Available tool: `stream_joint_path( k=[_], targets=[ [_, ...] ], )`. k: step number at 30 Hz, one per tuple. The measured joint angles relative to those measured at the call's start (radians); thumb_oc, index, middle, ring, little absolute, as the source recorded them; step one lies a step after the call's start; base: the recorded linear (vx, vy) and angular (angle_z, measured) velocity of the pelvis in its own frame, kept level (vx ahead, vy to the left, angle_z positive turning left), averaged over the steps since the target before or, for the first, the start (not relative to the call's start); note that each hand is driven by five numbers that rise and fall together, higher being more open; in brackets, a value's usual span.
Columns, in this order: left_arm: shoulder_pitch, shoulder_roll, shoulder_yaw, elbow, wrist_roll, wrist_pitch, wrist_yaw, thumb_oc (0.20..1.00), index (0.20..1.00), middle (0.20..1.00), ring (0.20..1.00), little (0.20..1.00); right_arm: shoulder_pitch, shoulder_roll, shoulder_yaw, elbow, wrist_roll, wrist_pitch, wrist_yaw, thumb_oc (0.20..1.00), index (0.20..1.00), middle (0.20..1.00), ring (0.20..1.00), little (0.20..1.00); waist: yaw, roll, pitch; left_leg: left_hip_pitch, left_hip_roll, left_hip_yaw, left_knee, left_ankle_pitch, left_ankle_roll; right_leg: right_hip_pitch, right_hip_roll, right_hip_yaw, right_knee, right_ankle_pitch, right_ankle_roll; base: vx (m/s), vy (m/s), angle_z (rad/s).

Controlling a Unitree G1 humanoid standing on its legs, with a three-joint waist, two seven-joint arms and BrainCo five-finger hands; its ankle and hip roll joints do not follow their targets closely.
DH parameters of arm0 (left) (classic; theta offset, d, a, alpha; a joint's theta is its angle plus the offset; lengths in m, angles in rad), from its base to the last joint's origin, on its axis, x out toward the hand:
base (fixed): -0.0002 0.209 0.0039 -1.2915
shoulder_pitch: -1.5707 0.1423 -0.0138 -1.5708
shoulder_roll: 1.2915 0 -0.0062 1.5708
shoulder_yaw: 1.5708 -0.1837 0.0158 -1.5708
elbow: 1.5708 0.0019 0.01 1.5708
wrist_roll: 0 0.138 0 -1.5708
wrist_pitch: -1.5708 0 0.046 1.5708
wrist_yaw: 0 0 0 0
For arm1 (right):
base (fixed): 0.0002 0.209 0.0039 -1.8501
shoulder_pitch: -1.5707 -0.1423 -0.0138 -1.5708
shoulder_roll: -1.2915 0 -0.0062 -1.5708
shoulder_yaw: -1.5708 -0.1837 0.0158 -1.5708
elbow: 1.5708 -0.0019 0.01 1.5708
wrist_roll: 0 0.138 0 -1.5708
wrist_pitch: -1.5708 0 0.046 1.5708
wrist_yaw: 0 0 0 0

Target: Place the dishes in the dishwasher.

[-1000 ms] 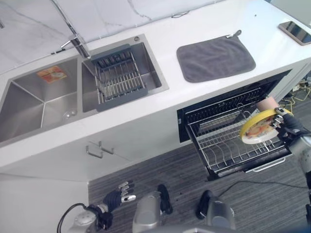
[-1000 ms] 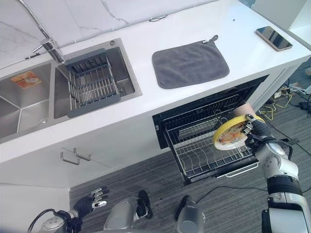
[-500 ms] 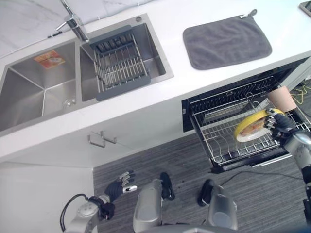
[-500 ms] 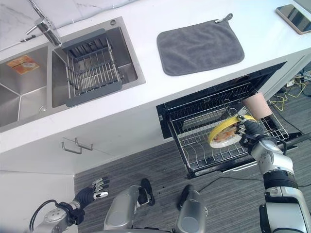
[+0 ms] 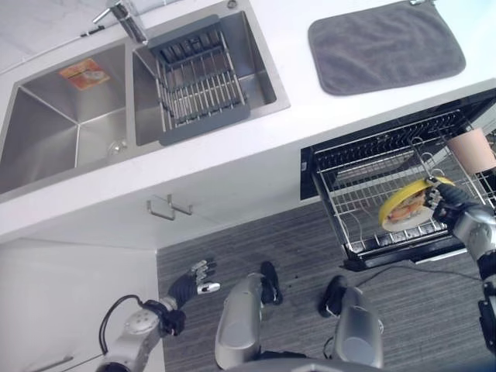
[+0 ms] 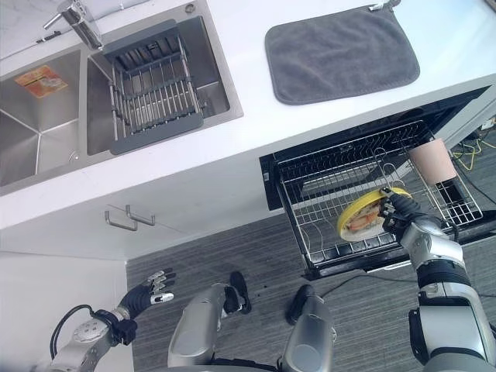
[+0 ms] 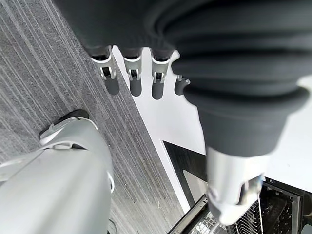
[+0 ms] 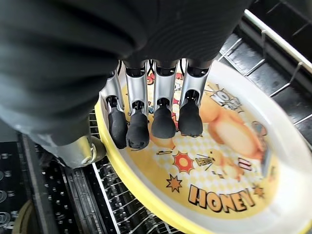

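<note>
Plate (image 6: pixel 363 219) — yellow-rimmed, pinched by right hand (image 6: pixel 403 214), now lowered among rack (image 6: pixel 325 203) tines, right of frame; release likely next. Left hand (image 5: pixel 190 285) — fingers relaxed, lower left.

Sink (image 5: pixel 46 147): we are seeing a steel double sink set in the white counter (image 5: pixel 256 147).
Drying rack (image 5: pixel 200 81): it is sitting in the basin nearer the grey cloth.
Faucet (image 5: pixel 128 17): it is standing behind the sink.
Sticker (image 5: pixel 83 74): orange, lying in the other basin.
Grey cloth (image 5: pixel 386 46): it is lying flat on the counter.
Cabinet handle (image 5: pixel 169 208): it is showing below the counter edge.
</note>
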Motion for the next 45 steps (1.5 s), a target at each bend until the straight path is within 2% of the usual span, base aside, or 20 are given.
stream_joint_path(
  k=[3, 8, 15, 21, 29, 37, 39, 41, 42, 43, 44, 45],
  targets=[
    [-0.016, 0.001, -0.013, 0.000, 0.000, -0.002, 0.002, 1.000, 1.000, 1.000, 1.000, 1.000, -0.086, 0.001, 0.006, 0.123, -0.038, -0.002, -0.003, 0.200, 0.200, 0.200, 0.200, 0.200, 0.010, 0.013, 0.012, -0.010, -0.002, -0.002, 0.018, -0.002, 0.003, -0.009, -0.012, -0.002, 0.023, -0.008, 0.001, -0.03, -0.009, 0.05],
    [-0.023, 0.006, -0.039, -0.034, -0.001, -0.004, 0.014, 1.000, 1.000, 1.000, 1.000, 1.000, -0.167, -0.001, 0.030, 0.215, -0.077, -0.006, -0.014, 0.200, 0.200, 0.200, 0.200, 0.200, 0.027, 0.026, 0.018, -0.026, -0.001, -0.004, 0.040, -0.007, 0.006, -0.028, -0.024, 0.002, 0.054, -0.023, -0.003, -0.01, 0.027, 0.03],
    [-0.040, 0.017, -0.092, -0.118, -0.028, 0.004, 0.034, 1.000, 1.000, 1.000, 1.000, 1.000, -0.283, -0.031, 0.080, 0.296, -0.117, 0.010, -0.056, 0.200, 0.200, 0.200, 0.200, 0.200, 0.056, 0.097, 0.037, -0.053, -0.009, 0.004, 0.054, -0.014, 0.007, -0.058, -0.057, -0.006, 0.092, -0.031, -0.002, -0.03, 0.039, 0.07],
    [-0.040, 0.026, -0.116, -0.137, -0.032, 0.010, 0.036, 1.000, 1.000, 1.000, 1.000, 1.000, -0.333, -0.019, 0.130, 0.323, -0.186, 0.046, -0.070, 0.200, 0.200, 0.200, 0.200, 0.200, 0.100, 0.098, 0.037, -0.096, -0.023, -0.001, 0.076, -0.011, 0.016, -0.104, -0.085, -0.007, 0.137, -0.048, -0.001, -0.02, 0.035, 0.08],
    [-0.047, 0.027, -0.125, -0.169, -0.032, 0.012, 0.055, 1.000, 1.000, 1.000, 1.000, 1.000, -0.362, 0.043, 0.196, 0.335, -0.253, 0.084, -0.133, 0.200, 0.200, 0.200, 0.200, 0.200, 0.106, 0.095, 0.038, -0.136, -0.035, -0.025, 0.085, -0.011, 0.017, -0.126, -0.104, -0.029, 0.158, -0.064, 0.002, 0.00, 0.028, 0.10],
    [-0.049, 0.028, -0.161, -0.190, -0.032, 0.013, 0.078, 1.000, 1.000, 1.000, 1.000, 1.000, -0.410, 0.041, 0.206, 0.363, -0.264, 0.104, -0.152, 0.200, 0.200, 0.200, 0.200, 0.200, 0.123, 0.093, 0.039, -0.183, -0.036, -0.033, 0.106, -0.011, 0.022, -0.169, -0.113, -0.031, 0.185, -0.068, 0.009, 0.00, -0.005, 0.02],
    [-0.050, 0.027, -0.162, -0.195, -0.032, 0.013, 0.080, 1.000, 1.000, 1.000, 1.000, 1.000, -0.411, 0.041, 0.206, 0.373, -0.288, 0.124, -0.152, 0.448, 0.448, 0.448, 0.448, 0.448, 0.123, 0.092, 0.040, -0.201, -0.036, -0.038, 0.114, -0.011, 0.024, -0.185, -0.117, -0.032, 0.196, -0.071, 0.009, -0.01, -0.012, 0.05],
    [-0.050, 0.027, -0.165, -0.195, -0.032, 0.012, 0.087, 1.000, 1.000, 1.000, 1.000, 1.000, -0.411, 0.040, 0.206, 0.406, -0.292, 0.131, -0.153, 0.567, 0.567, 0.567, 0.567, 0.567, 0.123, 0.092, 0.040, -0.203, -0.037, -0.038, 0.115, -0.011, 0.024, -0.187, -0.119, -0.032, 0.198, -0.072, 0.007, 0.00, 0.000, 0.00],
    [-0.050, 0.027, -0.165, -0.195, -0.032, 0.012, 0.089, 1.000, 1.000, 1.000, 1.000, 1.000, -0.411, 0.039, 0.205, 0.412, -0.292, 0.141, -0.153, 0.740, 0.740, 0.740, 0.740, 0.740, 0.124, 0.092, 0.040, -0.207, -0.037, -0.039, 0.116, -0.011, 0.024, -0.191, -0.120, -0.032, 0.199, -0.077, -0.002, 0.00, 0.000, 0.00],
    [-0.050, 0.028, -0.165, -0.196, -0.032, 0.012, 0.094, 1.000, 1.000, 1.000, 1.000, 1.000, -0.411, 0.040, 0.206, 0.414, -0.292, 0.149, -0.152, 0.821, 0.821, 0.821, 0.821, 0.821, 0.123, 0.092, 0.040, -0.211, -0.037, -0.042, 0.119, -0.010, 0.024, -0.194, -0.120, -0.034, 0.201, -0.078, -0.003, -0.01, -0.024, 0.04],
    [-0.051, 0.029, -0.165, -0.198, -0.032, 0.012, 0.096, 1.000, 1.000, 1.000, 1.000, 1.000, -0.412, 0.039, 0.206, 0.414, -0.292, 0.148, -0.154, 1.000, 1.000, 1.000, 1.000, 1.000, 0.123, 0.092, 0.040, -0.217, -0.037, -0.044, 0.120, -0.010, 0.025, -0.199, -0.121, -0.035, 0.204, -0.078, -0.004, 0.00, -0.019, 0.04],
    [-0.052, 0.030, -0.165, -0.199, -0.032, 0.013, 0.099, 1.000, 1.000, 1.000, 1.000, 1.000, -0.415, 0.039, 0.205, 0.414, -0.293, 0.148, -0.155, 1.000, 1.000, 1.000, 1.000, 1.000, 0.124, 0.092, 0.040, -0.221, -0.037, -0.044, 0.120, -0.010, 0.025, -0.204, -0.122, -0.035, 0.207, -0.079, -0.005, 0.00, 0.000, 0.00]
  ],
)
